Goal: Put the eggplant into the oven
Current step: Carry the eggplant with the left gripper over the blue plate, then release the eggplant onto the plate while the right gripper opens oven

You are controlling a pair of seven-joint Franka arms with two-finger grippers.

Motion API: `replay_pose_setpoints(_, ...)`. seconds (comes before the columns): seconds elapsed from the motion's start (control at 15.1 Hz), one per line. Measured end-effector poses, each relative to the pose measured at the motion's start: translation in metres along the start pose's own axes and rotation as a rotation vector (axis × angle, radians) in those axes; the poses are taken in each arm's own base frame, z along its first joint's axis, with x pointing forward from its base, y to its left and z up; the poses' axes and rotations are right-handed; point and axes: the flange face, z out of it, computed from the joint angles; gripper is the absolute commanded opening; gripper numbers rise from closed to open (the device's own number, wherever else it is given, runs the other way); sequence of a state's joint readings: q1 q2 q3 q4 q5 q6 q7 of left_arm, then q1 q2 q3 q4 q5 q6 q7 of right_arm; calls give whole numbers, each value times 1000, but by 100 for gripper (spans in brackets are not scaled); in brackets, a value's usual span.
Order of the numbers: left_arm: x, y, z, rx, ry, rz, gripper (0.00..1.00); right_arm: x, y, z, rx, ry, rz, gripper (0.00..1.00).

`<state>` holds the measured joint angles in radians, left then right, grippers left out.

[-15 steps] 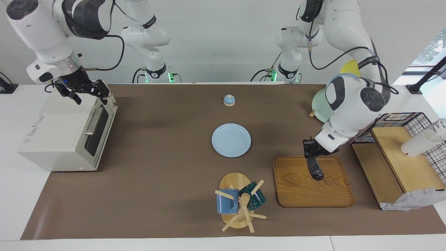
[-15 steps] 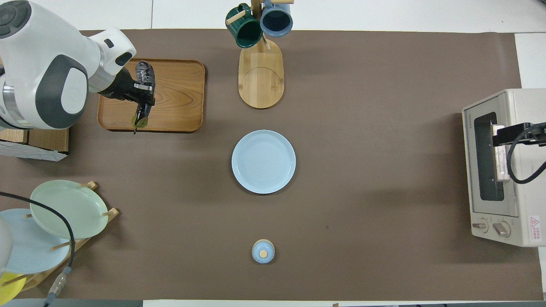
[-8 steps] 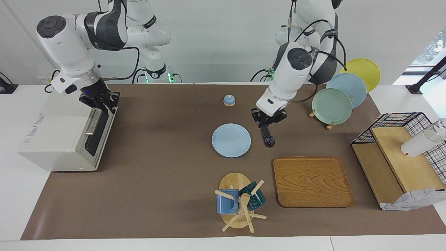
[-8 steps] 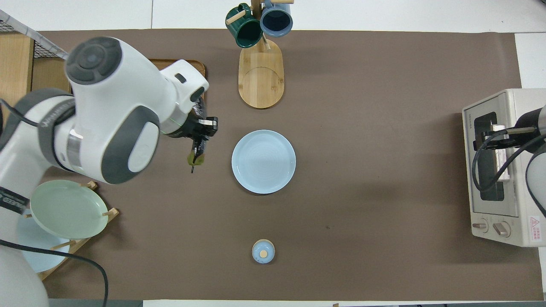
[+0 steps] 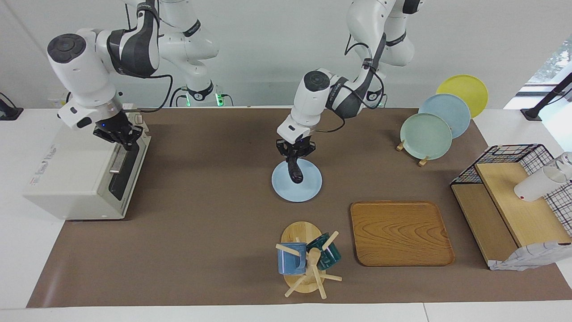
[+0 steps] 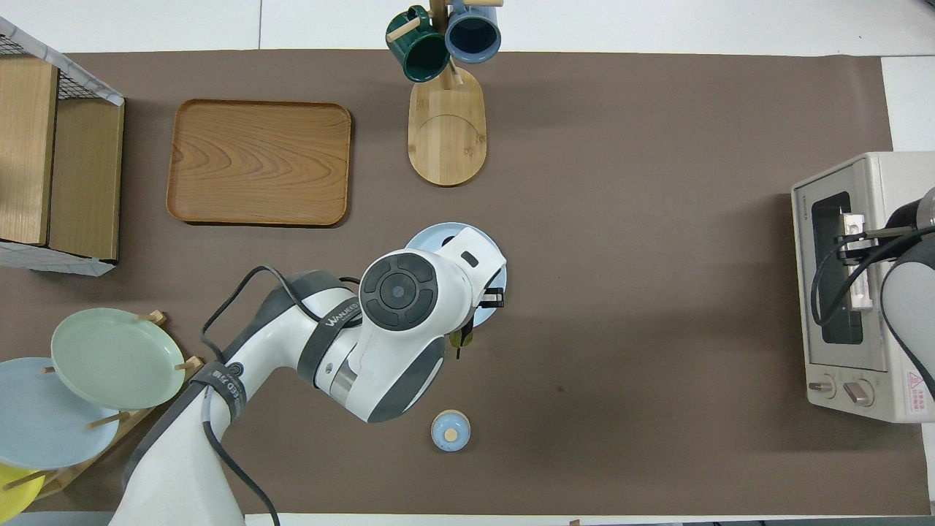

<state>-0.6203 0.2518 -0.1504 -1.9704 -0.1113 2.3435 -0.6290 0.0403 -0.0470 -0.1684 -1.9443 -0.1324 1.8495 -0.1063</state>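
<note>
The eggplant (image 5: 295,173), dark and glossy, is held roughly level in my left gripper (image 5: 294,155), which is shut on its middle over the light blue plate (image 5: 310,188). In the overhead view the left arm covers most of it and only the greenish stem tip of the eggplant (image 6: 460,338) shows beside the plate (image 6: 431,237). The cream-white oven (image 5: 76,174) (image 6: 887,175) stands at the right arm's end of the table with its dark glass door shut. My right gripper (image 5: 121,137) (image 6: 847,245) is shut on the end of the silver door handle (image 5: 117,158) (image 6: 863,288).
A wooden tray (image 5: 400,232) lies toward the left arm's end, farther from the robots than the plate. A mug rack (image 5: 306,261) with two mugs stands beside it. A small blue lid (image 5: 293,129), a rack of plates (image 5: 426,129) and a wire-and-wood shelf (image 5: 509,201) are also there.
My left arm has carried the eggplant from over the wooden tray to over the light blue plate. My right gripper has come down onto the oven's handle and shut.
</note>
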Motion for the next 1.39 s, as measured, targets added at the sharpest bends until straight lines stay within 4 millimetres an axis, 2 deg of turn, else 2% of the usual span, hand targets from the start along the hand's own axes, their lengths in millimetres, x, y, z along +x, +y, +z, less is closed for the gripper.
replay_pose_setpoints(0.13,3,-4,8,4,-3,-8,0,1,5,5,-11,-4,4,0)
replay_pose_setpoints(0.46,12,-14,7,7,2,-19,0,-2,25,27,-8,-8,38,0)
replay_pose_setpoints(0.53,15,-17,7,8,3,-20,11,-3,25,29,-8,-3,37,0)
replay_pose_setpoints(0.6,16,-19,7,9,4,-20,46,-3,23,29,-8,0,35,0)
replay_pose_setpoints(0.66,17,-21,7,9,4,-21,98,-4,21,29,-8,5,30,0)
replay_pose_setpoints(0.8,19,-23,7,9,4,-24,100,-4,4,32,-6,15,0,0)
replay_pose_setpoints(0.93,21,-26,7,11,3,-30,100,-2,-31,42,4,31,-32,0)
replay_pose_setpoints(1.13,31,-41,0,24,-12,-35,100,17,-86,86,33,100,-42,0)
replay_pose_setpoints(1.26,50,-66,-24,40,-32,-27,100,28,-106,116,35,108,-54,0)
replay_pose_setpoints(1.39,76,-106,-63,51,-49,-14,100,34,-113,138,41,91,-52,0)
